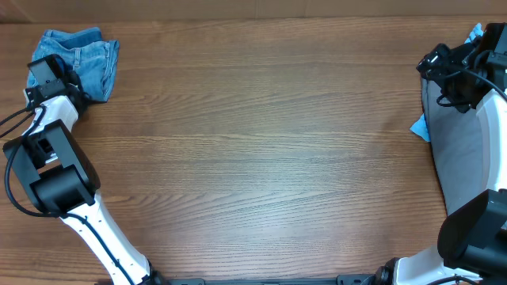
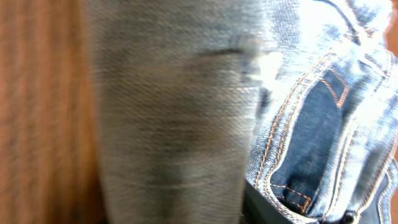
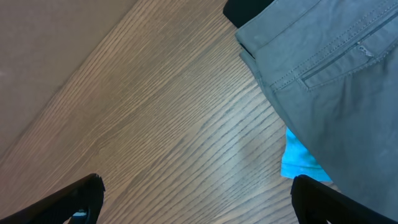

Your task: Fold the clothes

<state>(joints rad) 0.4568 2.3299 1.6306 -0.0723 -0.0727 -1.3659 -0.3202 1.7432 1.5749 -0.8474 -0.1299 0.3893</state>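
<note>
Faded denim jeans [image 2: 186,112] hard against the left wrist lens, blurred: twill weave, orange double stitching, a pocket seam. From overhead, folded in one compact bundle at the far left corner of the table [image 1: 253,150], left gripper [image 1: 47,75] at its near edge; jaw width and any pinch on cloth impossible to tell. Brown wood-grain top, matte, long straight lines. One pair of grey shorts [image 3: 336,74] at the right edge, smooth, with a stitched welt pocket. One black garment [image 3: 245,9] beyond. One bright blue cloth [image 3: 298,163] poking out beneath. Spread wide over bare wood, right gripper [image 3: 196,186], holding nothing.
</note>
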